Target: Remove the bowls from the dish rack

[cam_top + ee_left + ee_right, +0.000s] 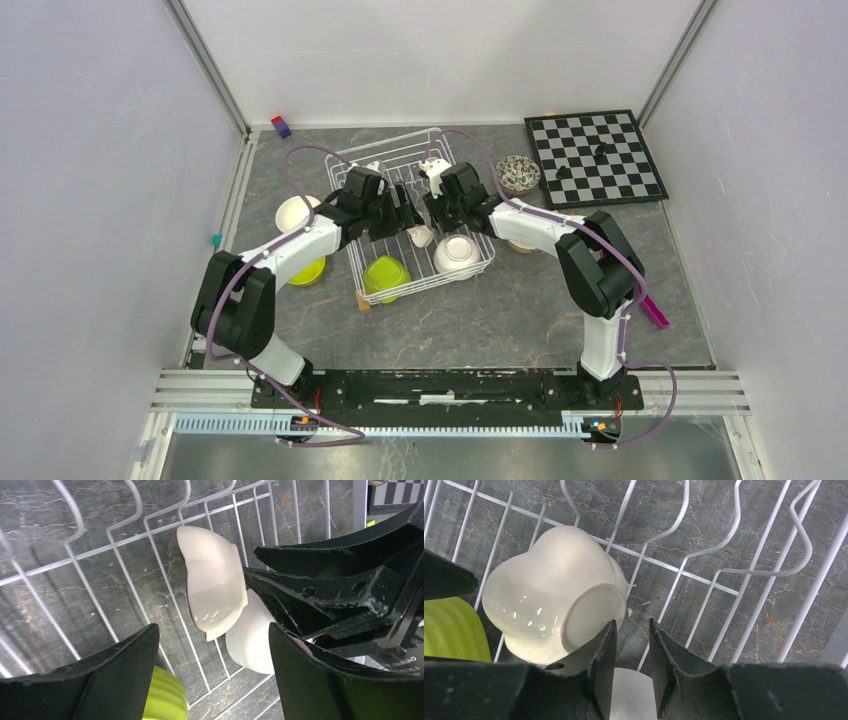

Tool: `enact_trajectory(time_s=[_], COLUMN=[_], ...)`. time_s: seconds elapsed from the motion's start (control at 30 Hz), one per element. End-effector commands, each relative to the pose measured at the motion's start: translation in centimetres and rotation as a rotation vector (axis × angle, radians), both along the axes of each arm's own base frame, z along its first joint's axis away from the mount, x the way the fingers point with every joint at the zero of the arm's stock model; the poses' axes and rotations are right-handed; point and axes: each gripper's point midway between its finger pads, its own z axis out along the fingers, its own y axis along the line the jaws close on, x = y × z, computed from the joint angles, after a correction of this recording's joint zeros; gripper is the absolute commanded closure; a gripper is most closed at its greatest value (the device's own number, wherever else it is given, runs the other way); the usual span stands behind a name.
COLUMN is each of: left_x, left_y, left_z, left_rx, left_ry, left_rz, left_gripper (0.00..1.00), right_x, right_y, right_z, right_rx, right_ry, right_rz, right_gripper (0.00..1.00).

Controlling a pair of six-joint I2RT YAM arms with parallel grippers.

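The white wire dish rack holds a lime green bowl, a white bowl and a cream squarish bowl. Both grippers are low inside the rack. My left gripper is wide open. In the left wrist view the cream bowl lies just beyond its fingers, with the white bowl behind it. My right gripper has its jaws close together, and the gap between them is empty. The cream bowl lies to their left.
On the table outside the rack are a white bowl, a lime green bowl, a speckled bowl and a tan bowl. A chessboard lies at back right. A pink object lies at right, and a small block by the back wall.
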Motion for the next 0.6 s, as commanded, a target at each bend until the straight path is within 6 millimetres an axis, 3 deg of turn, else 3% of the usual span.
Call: enact_trajectory(time_s=[0.0, 0.13, 0.27, 0.57], left_x=[1.3, 1.9, 2.4, 3.3], left_y=[-2.0, -2.9, -3.5, -4.3], left_z=[0.9, 0.9, 0.8, -0.3], left_rx=[-0.115, -0.155, -0.177, -0.200], left_ry=[-0.018, -0.020, -0.027, -0.025], left_rz=[0.001, -0.008, -0.018, -0.025], left_gripper=[0.17, 0.31, 0.45, 0.63], right_x=[0.0, 0.2, 0.3, 0.7], right_y=[0.2, 0.0, -0.3, -2.0], right_z=[0.1, 0.3, 1.7, 4.8], right_rx=[0.009, 0.012, 0.026, 0.044], right_ry=[-0.005, -0.006, -0.038, -0.111], right_rz=[0.020, 0.015, 0.006, -0.036], right_gripper=[0.64, 0.64, 0.64, 0.65])
